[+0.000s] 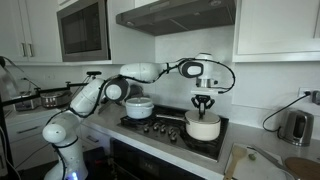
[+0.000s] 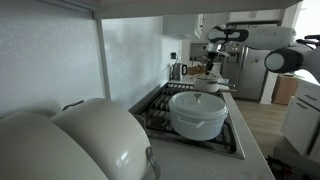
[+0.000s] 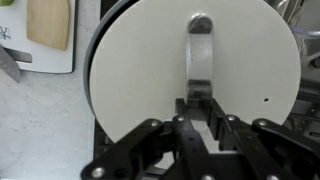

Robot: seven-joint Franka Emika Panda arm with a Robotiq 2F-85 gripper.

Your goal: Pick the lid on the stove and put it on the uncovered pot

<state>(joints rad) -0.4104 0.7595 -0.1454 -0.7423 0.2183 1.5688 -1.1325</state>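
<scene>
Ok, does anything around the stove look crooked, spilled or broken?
Nothing stands out. In the wrist view the lid looks whole and clean, with the gripper straddling its handle. In an exterior view the stove shows no spill, and the white pot under the gripper and the grey-topped pot stand upright.

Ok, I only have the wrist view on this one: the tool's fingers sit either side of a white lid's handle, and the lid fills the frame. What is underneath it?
Observer: A wide white pot on the stove, straight below the tool. The lid rests on its rim.
Operator: Any other pot on the stove?
Observer: Yes, a rounder white pot with a grey top, apart from the first.
Operator: Anything off the stove?
Observer: A metal kettle, on the first pot's side.
</scene>
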